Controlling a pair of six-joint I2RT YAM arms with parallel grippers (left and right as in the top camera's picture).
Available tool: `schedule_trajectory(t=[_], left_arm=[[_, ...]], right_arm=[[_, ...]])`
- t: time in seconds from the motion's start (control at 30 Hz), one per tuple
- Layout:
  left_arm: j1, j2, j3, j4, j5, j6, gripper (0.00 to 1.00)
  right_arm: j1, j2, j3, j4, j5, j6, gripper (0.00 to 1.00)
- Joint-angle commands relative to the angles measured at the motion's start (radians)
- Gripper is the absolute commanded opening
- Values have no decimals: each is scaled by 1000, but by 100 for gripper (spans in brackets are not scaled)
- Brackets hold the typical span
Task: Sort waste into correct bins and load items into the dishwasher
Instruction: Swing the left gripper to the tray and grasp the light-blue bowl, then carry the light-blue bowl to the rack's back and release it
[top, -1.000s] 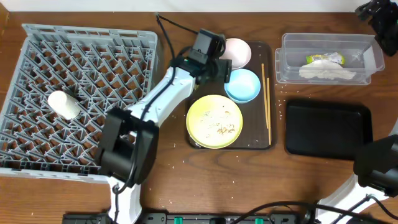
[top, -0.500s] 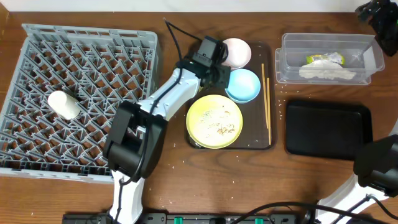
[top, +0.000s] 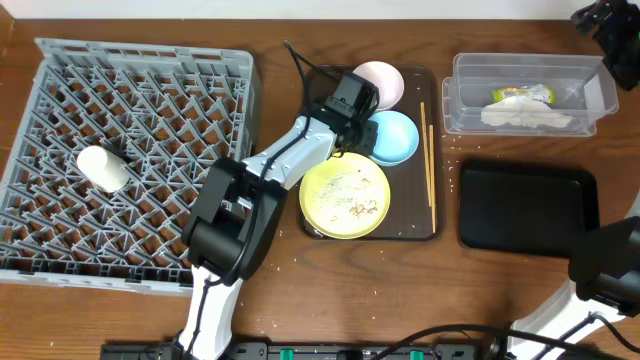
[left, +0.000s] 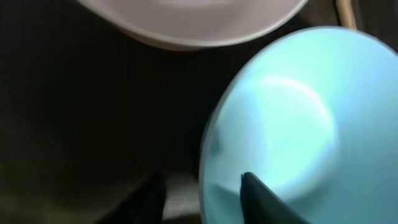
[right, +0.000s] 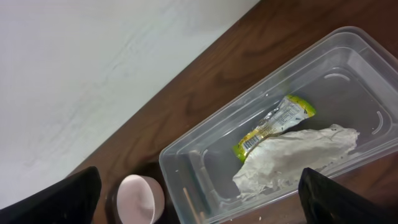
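Observation:
My left gripper is open with its fingers straddling the near-left rim of the light blue bowl on the brown tray; in the left wrist view the gripper has one finger inside the bowl and one outside. The pink bowl sits behind it. The yellow plate holds rice crumbs. Chopsticks lie along the tray's right side. A white cup lies in the grey dish rack. My right gripper is open high above the clear tub, which holds the wrapper and napkin.
The shallow black tray lies right of the dark brown serving tray. Scattered crumbs dot the wood between them. The clear tub stands at the back right. The right arm's base is at the front right corner.
My left gripper has moved right from beside the pink bowl onto the blue bowl's rim. The bowls, plate and right arm have not moved.

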Motion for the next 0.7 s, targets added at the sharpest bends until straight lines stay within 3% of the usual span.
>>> schedule_trajectory(t=[0.0,0.03,0.1,0.5,0.67], left_arm=[[2,4,7,1,-9,16,21],[2,4,7,1,-9,16,13],[2,3,7,1,-6,15,8],[6,-150,11,9,63,12,8],[48,-262,11,18,-14,13,8]], right_arm=[[-8,-18,2,-2,6,6,99],[-8,-18,2,-2,6,6,99],[-8,-18,2,-2,6,6,99],[-8,-18,2,-2,6,6,99],[-8,-18,2,-2,6,6,99]])
